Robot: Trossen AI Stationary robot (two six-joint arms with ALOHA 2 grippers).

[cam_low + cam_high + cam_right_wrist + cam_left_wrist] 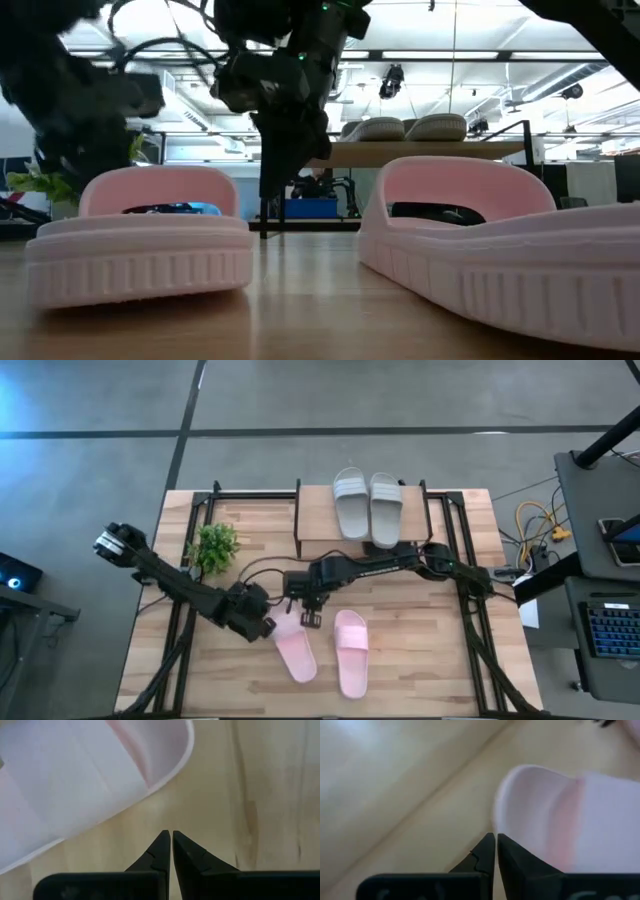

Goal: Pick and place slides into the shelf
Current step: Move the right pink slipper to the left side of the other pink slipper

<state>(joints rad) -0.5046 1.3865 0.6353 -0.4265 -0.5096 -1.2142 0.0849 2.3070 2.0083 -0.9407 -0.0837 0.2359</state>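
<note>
You have two pale pink slides on the worktop (420, 660), toward its 6 o'clock side in the high view. The left pink slide (294, 648) lies angled with its toe toward 11 o'clock; the right pink slide (351, 651) lies nearly straight, just beside it, with a narrow strip of bare wood between them. From there to the 6 o'clock edge you have open wood, and more at 3 and 9 o'clock of the pair.

The shelf (315, 525) stands at 12 o'clock of the pink pair, near the far edge, and it already carries the grey slides (367, 503) side by side on its top. A small green plant (212, 545) sits at 9 o'clock of the shelf.

Both arms crowd the toe end of the left pink slide. Your left gripper (268, 626) is at its 10 o'clock, low beside its edge; the wrist view shows its jaws closed together, holding nothing, with the slide just past the tips. Your right gripper (306, 615) hangs at the slide's 1 o'clock, beside its toe end; its jaws are also pressed together and empty, over bare wood with the slide's rim just beyond.
</note>
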